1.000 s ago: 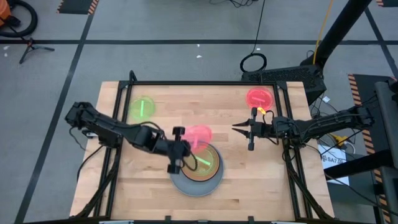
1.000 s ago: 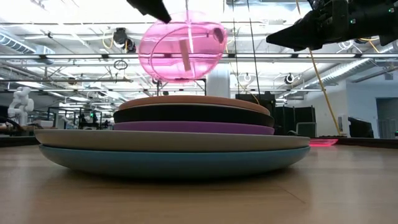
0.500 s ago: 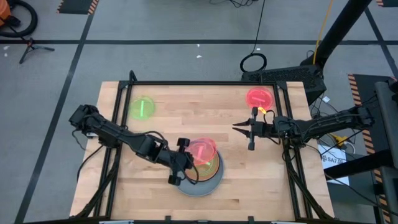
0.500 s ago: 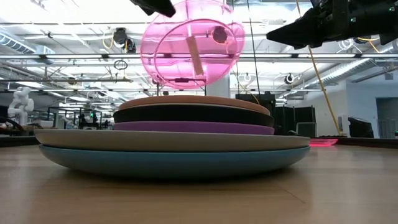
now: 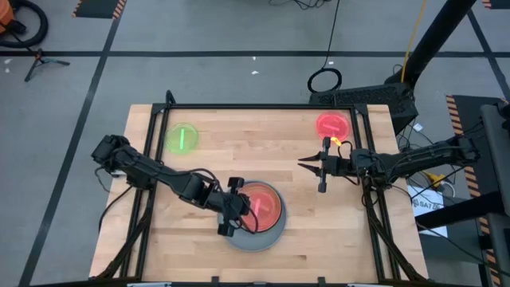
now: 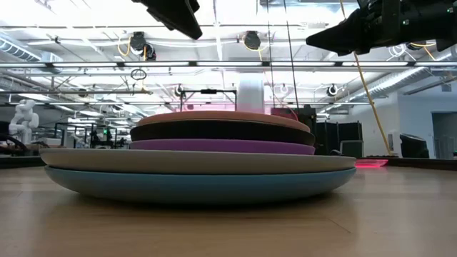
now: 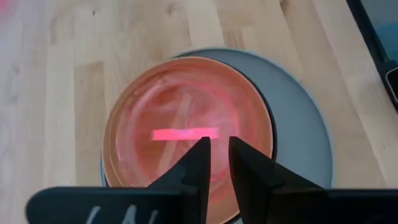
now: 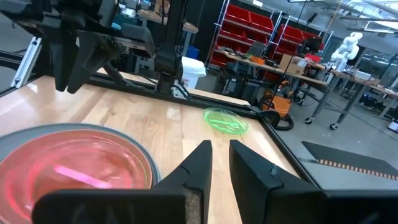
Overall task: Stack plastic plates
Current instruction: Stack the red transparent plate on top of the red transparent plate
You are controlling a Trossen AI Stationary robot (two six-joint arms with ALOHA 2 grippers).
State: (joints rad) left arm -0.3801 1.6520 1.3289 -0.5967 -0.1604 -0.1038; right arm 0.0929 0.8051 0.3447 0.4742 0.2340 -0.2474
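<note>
A stack of plates (image 5: 256, 219) sits near the table's near edge. In the low view it shows blue (image 6: 200, 184) at the bottom, then grey (image 6: 200, 161), purple (image 6: 221, 145), black (image 6: 221, 132) and tan-orange (image 6: 221, 118). A small translucent pink plate (image 7: 186, 124) lies flat on top. My left gripper (image 7: 219, 142) hovers above that plate, fingers close together, touching nothing. A neon green plate (image 5: 182, 138) lies far left and a red-pink plate (image 5: 332, 125) far right, both flat on the table. My right gripper (image 5: 303, 164) waits slightly open in the air beside the red-pink plate.
A black frame rail (image 5: 239, 106) runs along the table's far edge and sides. Bare wood lies between the stack and the two single plates. The right wrist view shows the stack close below and the green plate (image 8: 225, 119) across the table.
My left gripper carried the pink plate, tilted and held high, from just beyond the stack to above it. It let go, and the plate now lies flat on the tan-orange plate. The right arm has kept still.
</note>
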